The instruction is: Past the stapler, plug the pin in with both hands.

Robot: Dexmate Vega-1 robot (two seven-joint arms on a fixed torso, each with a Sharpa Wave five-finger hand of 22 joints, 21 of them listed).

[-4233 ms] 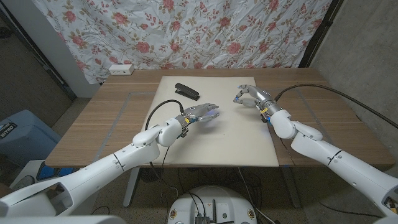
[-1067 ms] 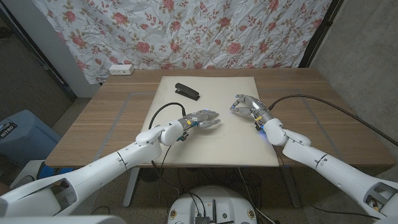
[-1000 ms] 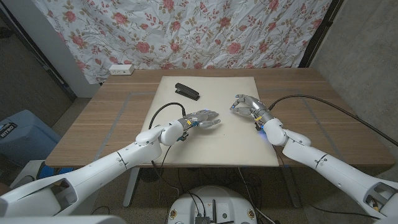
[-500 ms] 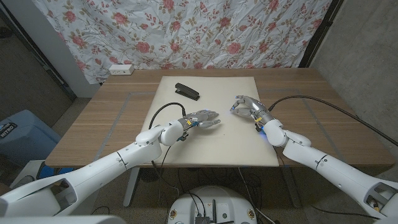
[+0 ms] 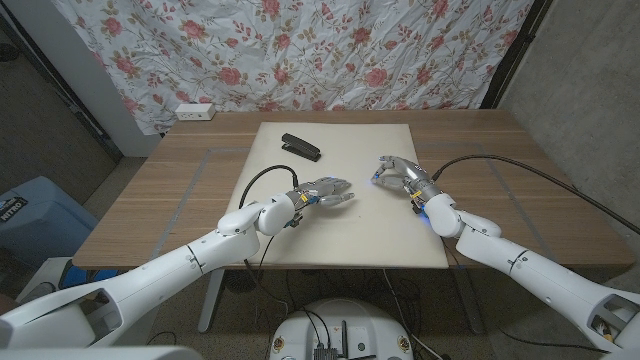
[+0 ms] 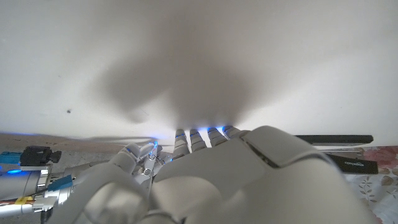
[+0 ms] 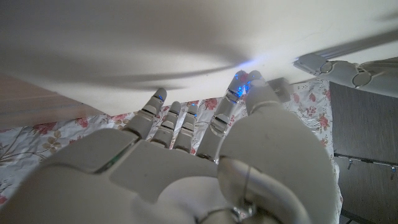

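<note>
- Both of your hands sit over the white mat on the wooden table, well apart from each other, each on its own side of the mat's middle.
- Your left hand reaches toward the mat's centre with its fingers stretched forward and bunched near the tips; whether anything is pinched between them is too small to tell from the head view.
- From the left wrist view, the left hand shows only its back, with the fingers pointing at the mat and a shadow just beyond them. The grasp cannot be read there either.
- Your right hand is near the mat's right edge, fingers curled inward toward the left hand; a blue glow shows at the tips. You cannot tell if they hold something.
- From the right wrist view, the right hand again shows its back, its fingers bent toward the mat.
- The pin itself cannot be made out in any view, so its place relative to either set of fingers cannot be told.
- The black stapler lies on the mat's far left part, beyond your left hand and apart from it; it also shows as a dark bar in the left wrist view.
- Behind the table hangs a flowered cloth, and a white power strip lies at the far left corner.
</note>
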